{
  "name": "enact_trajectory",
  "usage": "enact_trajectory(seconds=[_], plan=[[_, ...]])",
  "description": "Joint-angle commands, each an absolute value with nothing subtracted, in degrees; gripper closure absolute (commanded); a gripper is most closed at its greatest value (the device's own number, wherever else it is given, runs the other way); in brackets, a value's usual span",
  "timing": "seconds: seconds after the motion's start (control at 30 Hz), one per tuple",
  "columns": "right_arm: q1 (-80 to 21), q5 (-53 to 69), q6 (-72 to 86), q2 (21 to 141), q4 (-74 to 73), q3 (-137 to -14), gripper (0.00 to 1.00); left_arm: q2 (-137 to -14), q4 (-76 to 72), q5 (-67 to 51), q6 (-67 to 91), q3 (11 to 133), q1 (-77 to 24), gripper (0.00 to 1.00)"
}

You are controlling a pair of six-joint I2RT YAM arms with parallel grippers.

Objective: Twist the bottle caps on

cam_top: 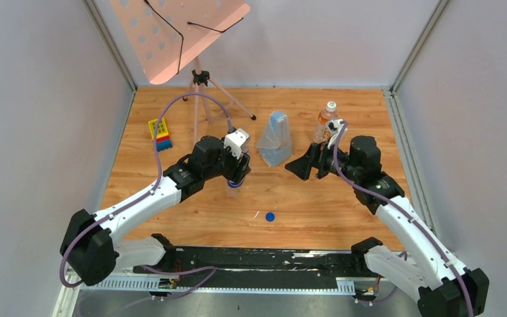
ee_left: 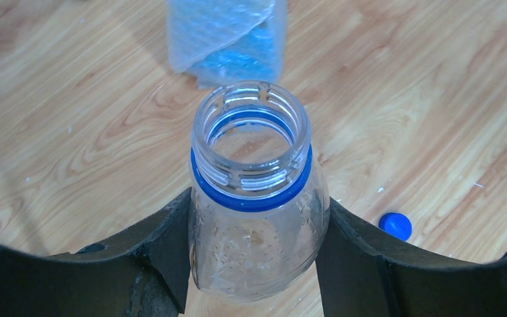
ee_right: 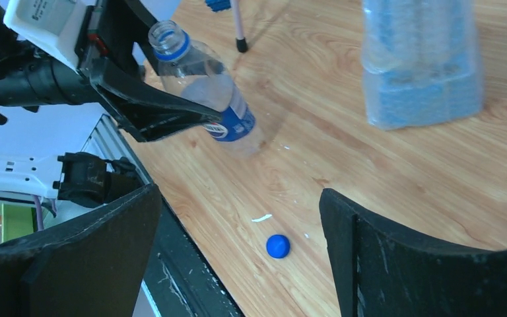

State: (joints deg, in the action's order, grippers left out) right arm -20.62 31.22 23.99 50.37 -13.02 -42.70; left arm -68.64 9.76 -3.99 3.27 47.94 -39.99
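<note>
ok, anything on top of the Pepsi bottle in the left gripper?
No cap: the Pepsi bottle has an open threaded mouth. The blue cap lies on the table. The left gripper hides the bottle's lower sides.

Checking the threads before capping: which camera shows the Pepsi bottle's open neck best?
Left wrist: the Pepsi bottle has its neck close, threads and blue ring sharp. Right wrist shows it smaller, side-on. In top external the left gripper mostly covers it.

Grey walls (cam_top: 39, 99), wooden tabletop (cam_top: 330, 211), pink music stand (cam_top: 171, 39)
</note>
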Motion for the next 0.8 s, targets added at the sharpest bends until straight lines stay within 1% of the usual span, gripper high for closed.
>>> enact_trajectory(seconds=[0.0,0.13,0.3,0.53,0.77], plan=[[-26.9,25.3,23.0,53.5,-7.5,-47.8,0.11,-64.4,-2.7,-12.3,-0.8,45.1,-40.0,0.46],[-29.5,23.8,22.7,57.1,-2.8,-48.5,0.15,-64.2,-7.6,-16.9,-2.8,42.7,-40.0,0.47],[-32.7,22.9,20.6,62.1,1.9,-51.5,0.19,-66.0,-9.6,-20.6,-3.8,42.0,-40.3,0.47],[-36.9,20.9,16.7,68.4,2.8,-55.9,0.22,-69.6,-8.9,-21.9,-4.4,43.5,-41.1,0.48],[-38.2,20.3,16.4,72.4,3.7,-57.1,0.3,-71.1,-8.4,-22.1,-4.8,44.2,-41.8,0.49]])
